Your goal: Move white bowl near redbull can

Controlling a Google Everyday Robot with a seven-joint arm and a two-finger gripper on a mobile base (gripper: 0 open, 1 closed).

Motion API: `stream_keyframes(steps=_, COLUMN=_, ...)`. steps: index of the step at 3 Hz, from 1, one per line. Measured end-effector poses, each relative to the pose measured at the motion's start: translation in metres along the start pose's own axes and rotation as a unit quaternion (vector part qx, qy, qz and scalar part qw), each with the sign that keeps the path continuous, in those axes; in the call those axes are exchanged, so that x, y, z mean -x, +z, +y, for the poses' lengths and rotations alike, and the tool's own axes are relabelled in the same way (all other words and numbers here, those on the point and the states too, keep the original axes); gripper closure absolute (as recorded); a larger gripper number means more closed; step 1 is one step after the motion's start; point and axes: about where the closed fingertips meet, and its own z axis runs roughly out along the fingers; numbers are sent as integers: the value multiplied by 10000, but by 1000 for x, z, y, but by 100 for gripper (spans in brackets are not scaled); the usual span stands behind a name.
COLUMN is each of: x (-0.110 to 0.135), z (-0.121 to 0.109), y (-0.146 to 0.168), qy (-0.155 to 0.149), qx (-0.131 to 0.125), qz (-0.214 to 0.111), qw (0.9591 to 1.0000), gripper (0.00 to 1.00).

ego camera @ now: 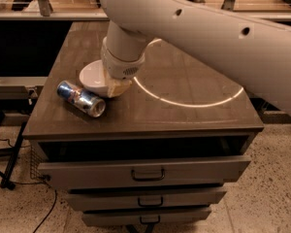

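Observation:
The white bowl [93, 76] sits tilted at the left of the wooden table top [184, 115], its right rim caught under my wrist. My gripper [117, 85] reaches down from the big white arm [194, 28] and is opening at the bowl's right rim; one pale fingertip [120, 87] shows beside the bowl. The redbull can [81, 98] lies on its side just in front and to the left of the bowl, silver top pointing front right, no gap showing between them.
A bright ring of light [194, 101] lies on the table's right half. The cabinet's top drawer [145, 171] stands slightly open, with two more drawers below. A cable and stand leg [9, 169] are on the floor at left.

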Motion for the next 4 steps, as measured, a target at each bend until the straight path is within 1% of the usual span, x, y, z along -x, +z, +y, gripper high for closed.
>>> stream_keyframes(steps=1, x=0, z=3, y=11, qy=6, qx=124, qz=-13, qw=9999, gripper=22)
stream_keyframes(steps=2, x=-7, z=2, y=16, qy=42, qx=188, qz=28, qw=9998, gripper=1)
stream_keyframes(steps=3, x=-31, z=3, y=7, qy=189, qx=184, qz=38, qw=9996, gripper=0)
stream_keyframes(steps=4, x=-77, z=2, y=-49, qy=684, qx=-138, qz=-316, qw=9971, gripper=0)
